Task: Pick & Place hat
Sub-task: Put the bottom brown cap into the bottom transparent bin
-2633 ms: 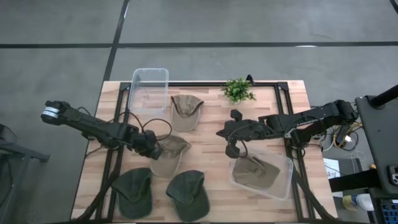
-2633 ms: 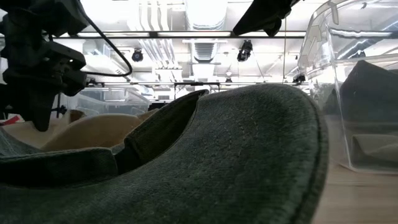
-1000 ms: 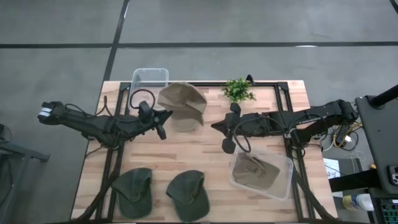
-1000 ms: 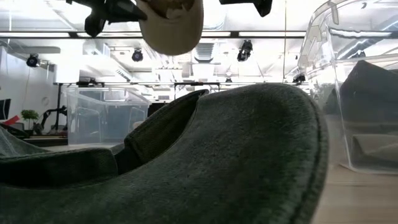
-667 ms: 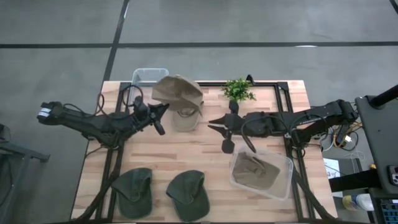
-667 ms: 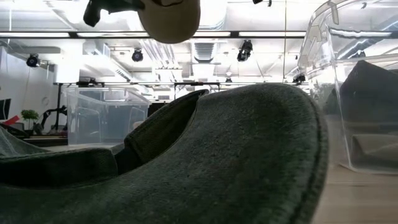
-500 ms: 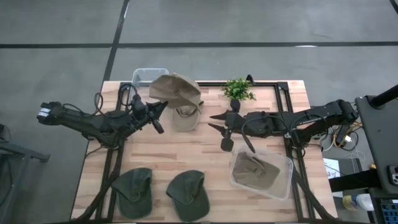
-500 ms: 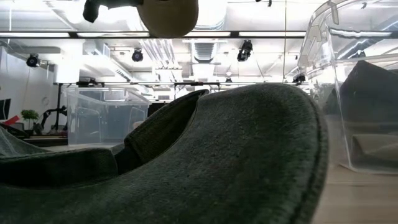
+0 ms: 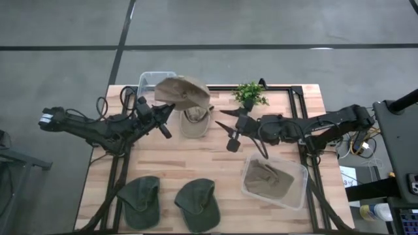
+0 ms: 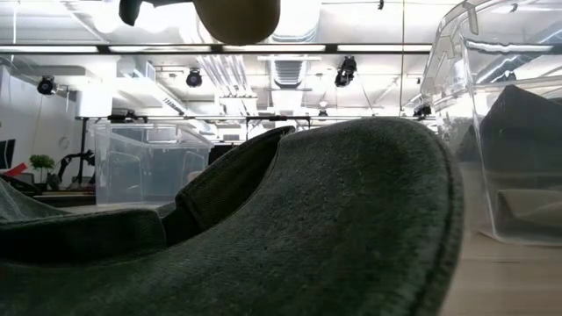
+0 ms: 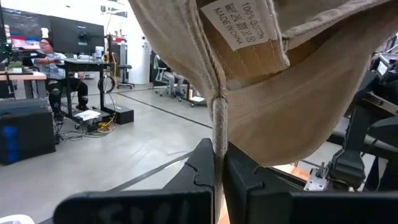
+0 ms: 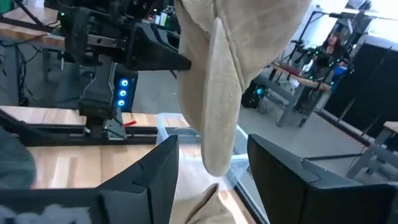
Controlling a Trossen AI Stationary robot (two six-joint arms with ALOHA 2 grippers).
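Since the earlier high frames the left gripper [image 9: 168, 109] has carried the tan hat [image 9: 183, 92] up off the middle of the table toward the upper centre, and the right gripper [image 9: 226, 130] has swung in toward it with its fingers parting.

The left gripper is clamped shut on a seam of the tan hat, which hangs in the air just right of the empty clear bin [image 9: 151, 83] and above a second tan hat [image 9: 194, 121] lying on the wood. The right gripper's fingers stand apart and hold nothing; in its wrist view a hanging fold of the hat [image 12: 217, 93] lies straight ahead between them. In the high view the hat lies to the upper left of the right gripper, its long axis running left to right; the left arm is the nearer.

Count: three tan hats, one of them in the lower-right bin [image 9: 294, 196]; two green hats [image 9: 196, 202] at lower left; two bins; one small plant [image 9: 250, 93].
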